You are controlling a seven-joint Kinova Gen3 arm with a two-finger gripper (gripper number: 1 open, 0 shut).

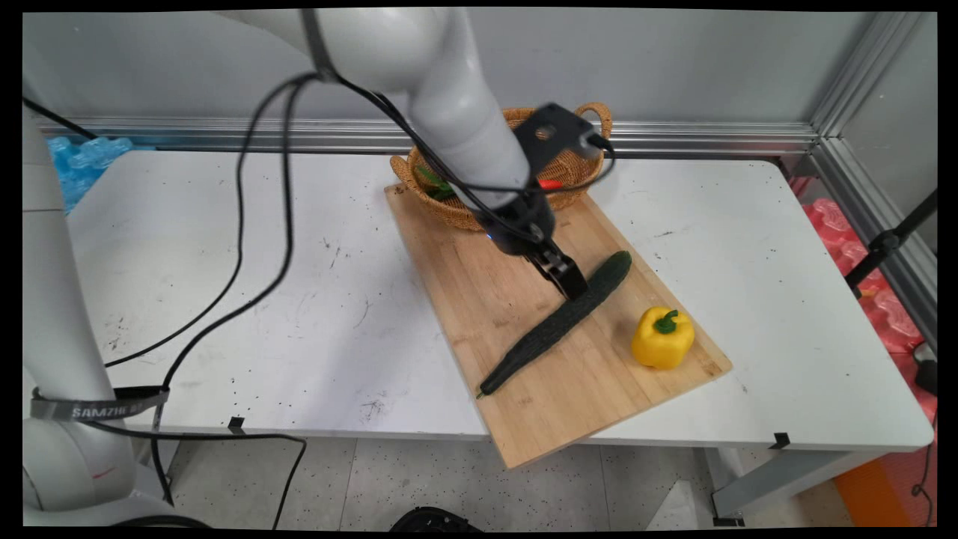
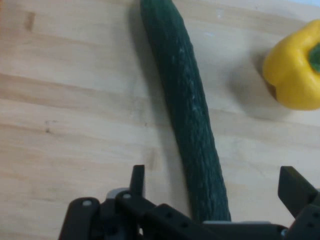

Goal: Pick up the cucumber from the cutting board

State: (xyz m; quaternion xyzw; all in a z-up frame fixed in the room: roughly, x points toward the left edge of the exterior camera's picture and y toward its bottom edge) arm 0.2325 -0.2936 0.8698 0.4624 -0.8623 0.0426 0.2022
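Note:
A long dark green cucumber (image 1: pixel 557 323) lies diagonally on a bamboo cutting board (image 1: pixel 479 299). My black gripper (image 1: pixel 575 288) is low over the cucumber's far half, right beside it. In the hand view the gripper (image 2: pixel 215 177) is open, one finger on each side of the cucumber (image 2: pixel 187 100), which runs up the picture between them over the board (image 2: pixel 75 100). Nothing is held. A yellow bell pepper (image 1: pixel 662 338) with a green stem stands on the board near its right edge, apart from the cucumber; it shows at the hand view's upper right (image 2: pixel 295 70).
A woven wicker basket (image 1: pixel 419 191) with handles sits at the board's far end, partly behind the arm, with something green (image 1: pixel 434 183) and something red (image 1: pixel 550 183) inside. The board's near corner overhangs the table's front edge. Black cables hang at the left.

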